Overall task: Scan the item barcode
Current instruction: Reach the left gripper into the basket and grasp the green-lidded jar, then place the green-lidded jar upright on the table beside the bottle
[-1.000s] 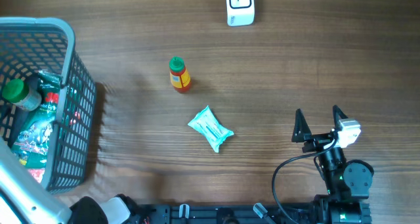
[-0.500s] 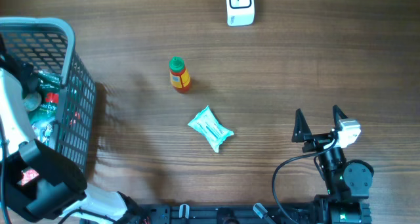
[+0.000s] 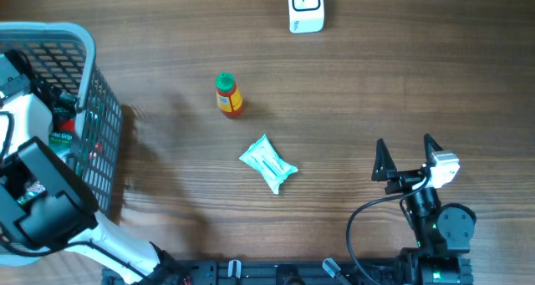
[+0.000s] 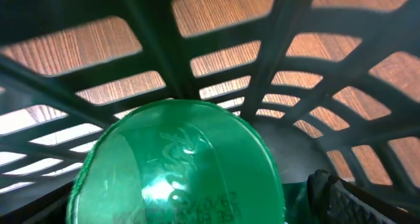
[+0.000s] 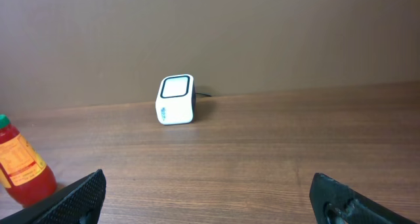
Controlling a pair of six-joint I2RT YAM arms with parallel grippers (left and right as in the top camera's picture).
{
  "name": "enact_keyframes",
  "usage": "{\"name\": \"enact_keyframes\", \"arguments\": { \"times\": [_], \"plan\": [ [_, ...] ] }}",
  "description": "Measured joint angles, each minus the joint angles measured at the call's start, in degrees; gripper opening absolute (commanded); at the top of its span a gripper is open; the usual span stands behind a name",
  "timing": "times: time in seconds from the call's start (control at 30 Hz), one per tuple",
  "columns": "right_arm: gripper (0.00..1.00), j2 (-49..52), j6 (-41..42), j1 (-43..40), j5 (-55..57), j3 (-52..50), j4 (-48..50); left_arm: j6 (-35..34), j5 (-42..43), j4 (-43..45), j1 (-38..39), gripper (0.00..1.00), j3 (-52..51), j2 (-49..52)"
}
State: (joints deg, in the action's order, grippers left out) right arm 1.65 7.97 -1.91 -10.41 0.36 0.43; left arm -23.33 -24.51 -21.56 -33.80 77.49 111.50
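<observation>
Basket mesh [image 4: 157, 27], green cap [image 4: 177, 165] close beneath left tool [image 3: 23, 78]

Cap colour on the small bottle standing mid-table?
Green cap, over a red bottle with a yellow label; the overhead view shows it best.

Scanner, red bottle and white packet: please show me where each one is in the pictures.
scanner [image 3: 306, 9], overhead view, on its white body.
red bottle [image 3: 231, 101], overhead view, on its labelled body.
white packet [image 3: 268, 164], overhead view, on the middle of the wrapper.
</observation>
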Motion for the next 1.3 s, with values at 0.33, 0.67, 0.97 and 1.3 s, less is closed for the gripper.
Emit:
{"name": "enact_keyframes", "arguments": {
  "times": [0.33, 0.67, 0.97, 1.3],
  "plan": [
    [1.00, 0.00, 0.00, 0.00, 0.00, 0.00, 0.00, 3.32, 0.42, -3.13, -2.69, 0.64, -0.04, -0.55],
    [1.00, 0.00, 0.00, 0.00, 0.00, 0.00, 0.02, 2.64, 4.44, -18.84, -2.71, 0.69, -0.72, -29.38],
    [1.00, 0.00, 0.00, 0.00, 0.00, 0.00, 0.00, 1.81, 15.26, -19.02, 3.15, 0.70, -0.74, -49.48],
    [1.00, 0.00, 0.00, 0.02, 0.02, 0.00, 0.00, 1.55, 20.90, -10.73, 47.21, 0.71, -0.72, -43.82]
  ]
}}
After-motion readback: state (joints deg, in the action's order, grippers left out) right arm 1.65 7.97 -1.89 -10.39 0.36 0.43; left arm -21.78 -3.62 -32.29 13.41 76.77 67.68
